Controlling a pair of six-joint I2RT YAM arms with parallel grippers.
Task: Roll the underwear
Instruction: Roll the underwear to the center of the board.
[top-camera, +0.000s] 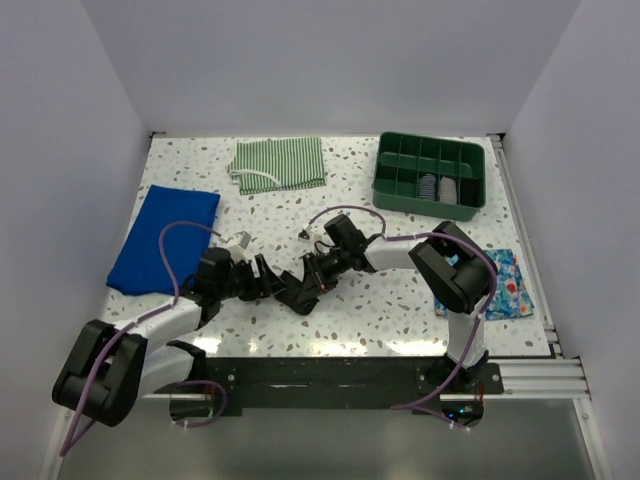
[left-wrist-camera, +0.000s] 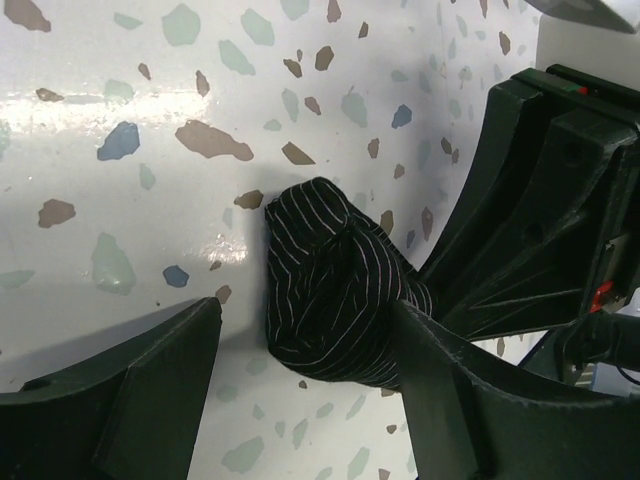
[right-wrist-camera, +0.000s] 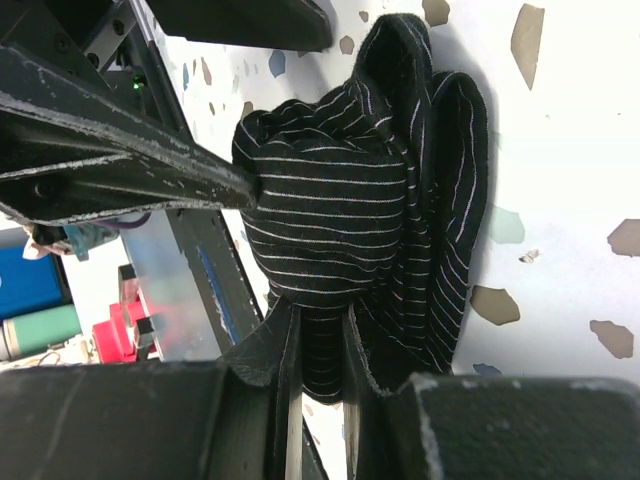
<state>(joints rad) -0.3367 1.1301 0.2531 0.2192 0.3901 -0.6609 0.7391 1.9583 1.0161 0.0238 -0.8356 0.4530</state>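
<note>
The underwear (top-camera: 298, 294) is a black cloth with thin white pinstripes, bunched into a loose bundle on the speckled table between the two arms. My left gripper (left-wrist-camera: 305, 335) is open; its fingers (left-wrist-camera: 150, 390) stand on either side of the bundle (left-wrist-camera: 330, 290), and the right-hand one touches it. My right gripper (right-wrist-camera: 320, 335) is shut on one end of the bundle (right-wrist-camera: 340, 210). From above, the left gripper (top-camera: 270, 283) and right gripper (top-camera: 312, 274) meet at the bundle. The left gripper's finger (right-wrist-camera: 130, 160) presses the bundle's side.
A green-and-white striped cloth (top-camera: 280, 163) lies at the back. A blue cloth (top-camera: 165, 240) lies at the left. A green compartment tray (top-camera: 400, 185) with rolled items stands at the back right. A blue floral cloth (top-camera: 508, 285) lies at the right edge.
</note>
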